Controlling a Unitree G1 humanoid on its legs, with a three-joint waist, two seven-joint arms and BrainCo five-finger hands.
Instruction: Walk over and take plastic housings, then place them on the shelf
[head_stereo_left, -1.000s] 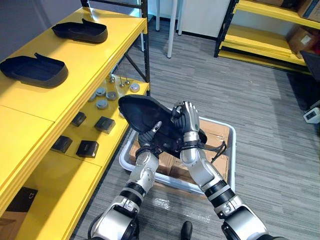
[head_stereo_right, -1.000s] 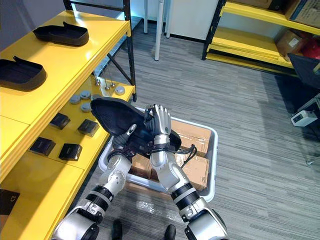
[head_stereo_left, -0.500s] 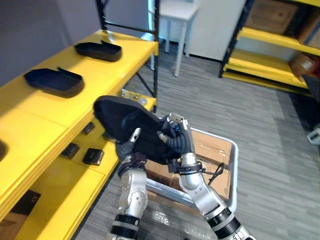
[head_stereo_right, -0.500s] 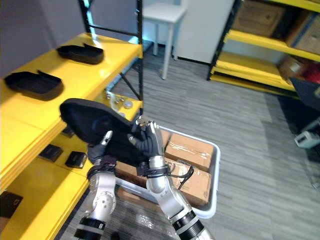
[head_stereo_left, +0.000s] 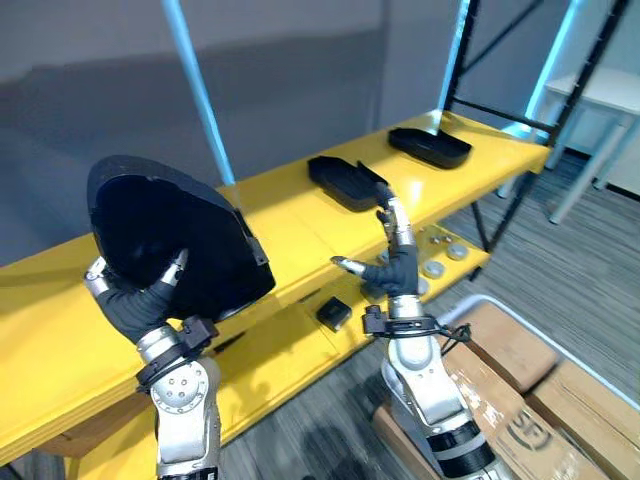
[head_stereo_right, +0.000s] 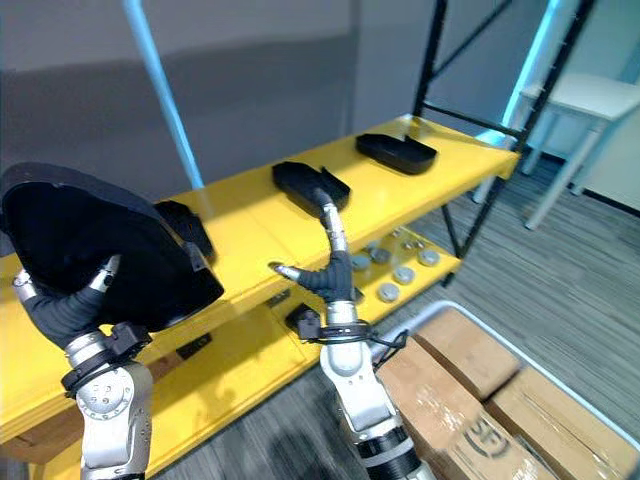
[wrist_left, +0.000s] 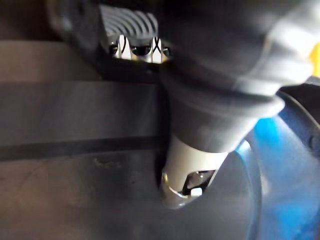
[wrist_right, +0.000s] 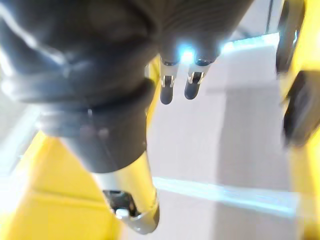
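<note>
The robot has turned away from the bin and now faces the long yellow shelf (head_stereo_left: 290, 215), so the whole outlook has swung round. A second ago both hands were clasped on the big rounded black plastic housing (head_stereo_left: 170, 235), low over the boxes. Now the left hand (head_stereo_left: 135, 300) carries it alone. The thumb is pressed on the near face and the other fingers reach round behind the rim, so the hand is grasping the shell. The black plastic housing is up at the shelf's near end, tipped almost on edge over the top board. I cannot tell whether its lower rim touches the yellow surface.

The right hand (head_stereo_left: 395, 265) has let go and drawn well clear of the shell. It is raised in front of the shelf with the fingers straight and spread and the thumb pointing off to the side, holding nothing.

Two more flat black housings lie further along the top board, one near the middle (head_stereo_left: 345, 180) and one at the far end (head_stereo_left: 430, 147). The right eye view shows another dark one (head_stereo_right: 185, 225) just behind the shell being carried. On the lower board there is a small black box (head_stereo_left: 333, 313) and, further along, a cluster of round grey metal discs (head_stereo_left: 435, 268). Brown cardboard boxes (head_stereo_left: 520, 400) sit in the bin by the right arm.
</note>
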